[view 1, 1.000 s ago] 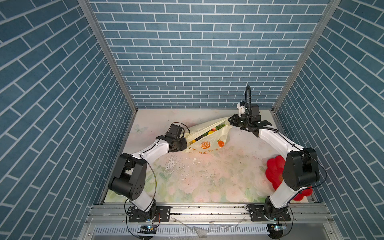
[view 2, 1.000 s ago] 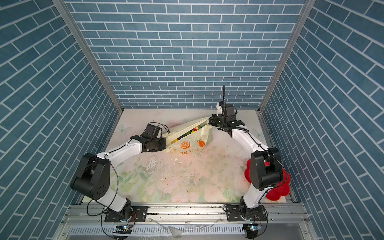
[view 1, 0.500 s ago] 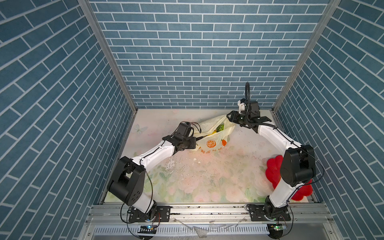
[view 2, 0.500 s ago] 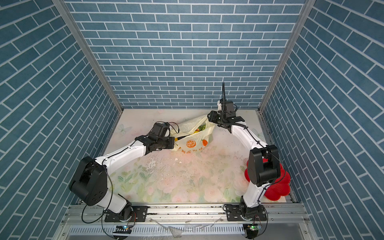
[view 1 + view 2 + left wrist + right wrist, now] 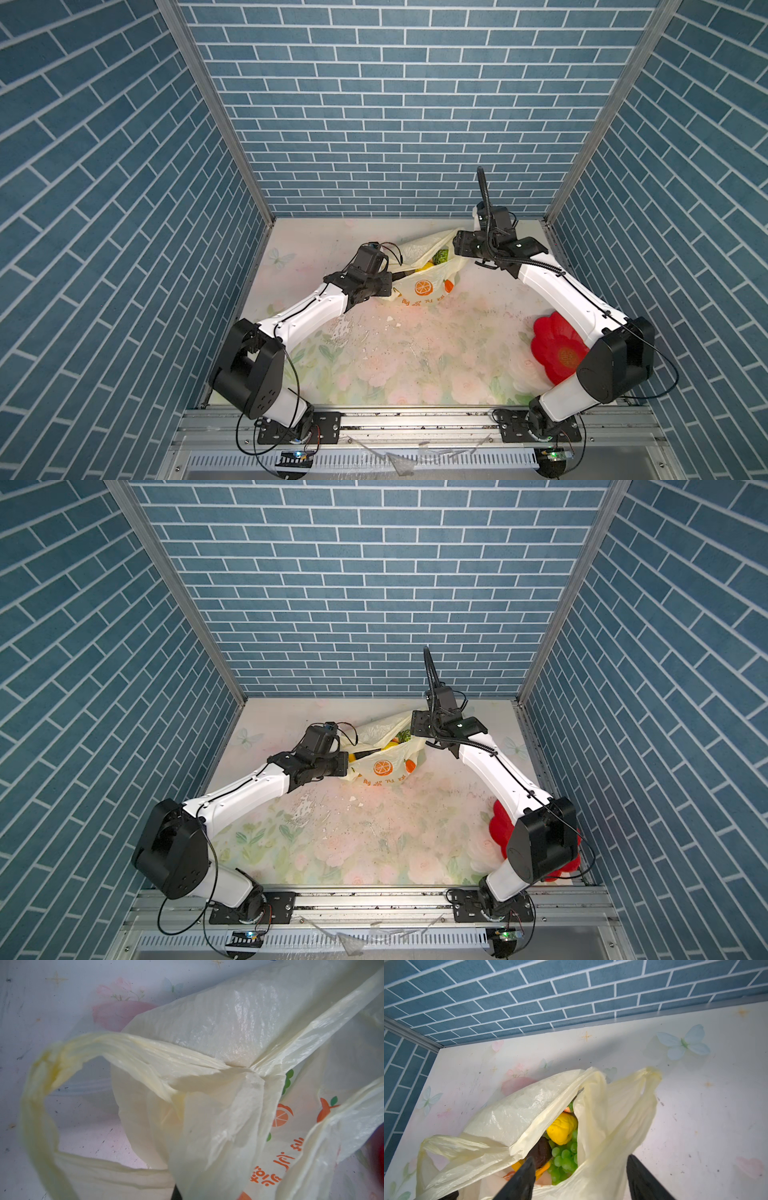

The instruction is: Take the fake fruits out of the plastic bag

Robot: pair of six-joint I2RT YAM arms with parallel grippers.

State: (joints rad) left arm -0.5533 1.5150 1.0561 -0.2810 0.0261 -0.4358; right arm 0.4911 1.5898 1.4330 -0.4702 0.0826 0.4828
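The plastic bag point(image 5: 420, 286) sits on the floral table point(image 5: 415, 365) toward the rear centre, between the two grippers, mouth gaping upward and well apart from the red flower-shaped plate point(image 5: 555, 353) at the right edge. The left gripper point(image 5: 388, 287) is closed tight, pinching the bag's rim on its side. The right gripper point(image 5: 581, 1178) stands with jaws parted over the opposite rim, gripping nothing. The fake fruits point(image 5: 439, 257) lie inside the bag, where a yellow knobbly ball point(image 5: 561, 1128), a green grape bunch point(image 5: 564, 1159) and a dark brown piece point(image 5: 542, 1153) show through the mouth.
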